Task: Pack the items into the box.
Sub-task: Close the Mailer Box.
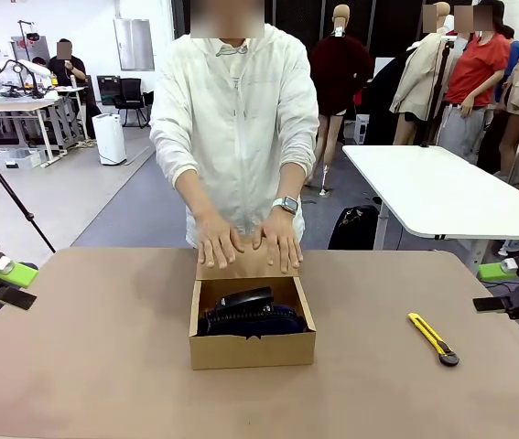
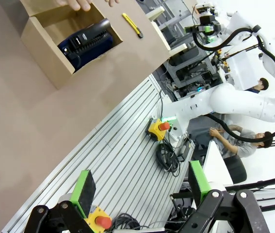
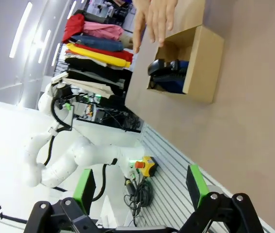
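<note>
Done: pouch (image 1: 257, 323), stapler (image 1: 245, 298) inside box (image 1: 252, 351), frame centre | Left: flap (image 1: 246, 265) open | left hand (image 1: 12, 285), right hand (image 1: 495, 287) spread, empty

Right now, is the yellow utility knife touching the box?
Apart. The front view shows bare table between the utility knife and the box.
</note>
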